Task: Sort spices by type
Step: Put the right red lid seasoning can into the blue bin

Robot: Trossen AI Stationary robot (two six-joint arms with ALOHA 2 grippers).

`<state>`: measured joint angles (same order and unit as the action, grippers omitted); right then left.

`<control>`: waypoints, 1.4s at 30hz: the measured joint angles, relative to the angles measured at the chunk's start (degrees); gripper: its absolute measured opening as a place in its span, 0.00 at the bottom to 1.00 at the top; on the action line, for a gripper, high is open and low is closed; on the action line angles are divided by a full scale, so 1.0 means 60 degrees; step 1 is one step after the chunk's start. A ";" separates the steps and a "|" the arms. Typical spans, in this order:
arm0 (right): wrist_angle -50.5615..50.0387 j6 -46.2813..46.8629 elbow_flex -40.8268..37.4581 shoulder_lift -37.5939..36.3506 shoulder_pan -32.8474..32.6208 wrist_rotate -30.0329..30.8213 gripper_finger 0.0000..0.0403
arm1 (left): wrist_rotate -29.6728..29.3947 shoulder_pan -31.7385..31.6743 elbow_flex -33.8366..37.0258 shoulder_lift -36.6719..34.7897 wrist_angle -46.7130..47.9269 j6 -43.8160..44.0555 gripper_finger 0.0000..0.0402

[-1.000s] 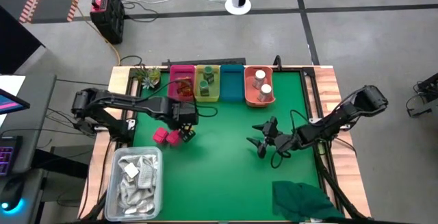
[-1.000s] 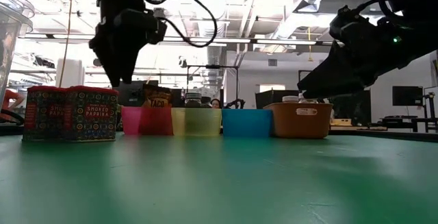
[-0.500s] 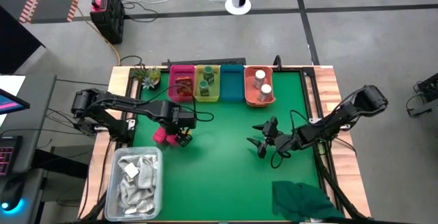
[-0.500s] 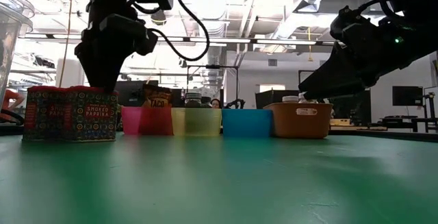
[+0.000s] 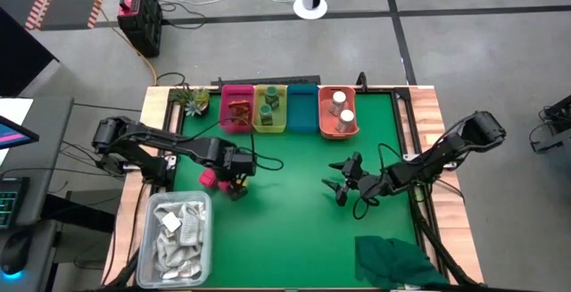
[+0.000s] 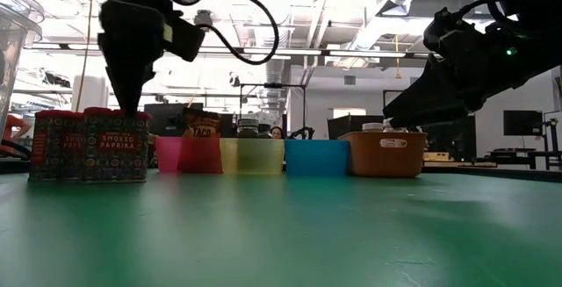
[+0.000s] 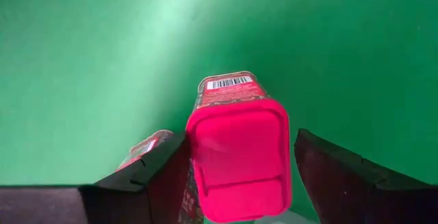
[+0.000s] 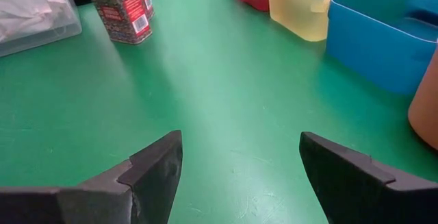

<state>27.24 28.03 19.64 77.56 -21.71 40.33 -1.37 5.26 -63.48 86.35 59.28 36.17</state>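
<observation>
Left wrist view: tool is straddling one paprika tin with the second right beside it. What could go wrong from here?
1. The left tool stands open around the pink-lidded tin; the second tin sits against one finger, so closing or descending may nudge or tip it.
2. The tin looks off-centre between the fingers, nearer one, so it could twist in the grip.
3. The blue bin lies beyond the pink bin and yellow bin; a low carry could clip their rims.

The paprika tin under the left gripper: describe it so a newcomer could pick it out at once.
Start at the clear tub at the table's near left corner; just beyond it two pink-lidded tins stand together on the green mat. The left gripper hangs open over one paprika tin, a finger on each side. Its twin stands outside the fingers, beside it.
</observation>
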 joint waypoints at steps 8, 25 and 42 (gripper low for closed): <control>0.0004 0.0000 0.0000 0.0000 0.0000 -0.0001 0.79 | -0.0518 0.0192 0.0000 0.0000 -0.0047 0.0095 0.62; 0.0120 0.0000 0.0000 0.0000 0.0000 0.0001 0.79 | -0.0816 0.0192 0.0000 0.0000 0.0235 0.0177 0.79; 0.0175 -0.0004 -0.0004 -0.0002 0.0000 0.0001 0.79 | -0.0774 0.0218 0.0000 0.1230 0.0233 -0.0241 0.74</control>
<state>28.29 28.01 19.62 77.55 -21.72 40.34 -6.02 6.57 -63.48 93.73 60.68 34.73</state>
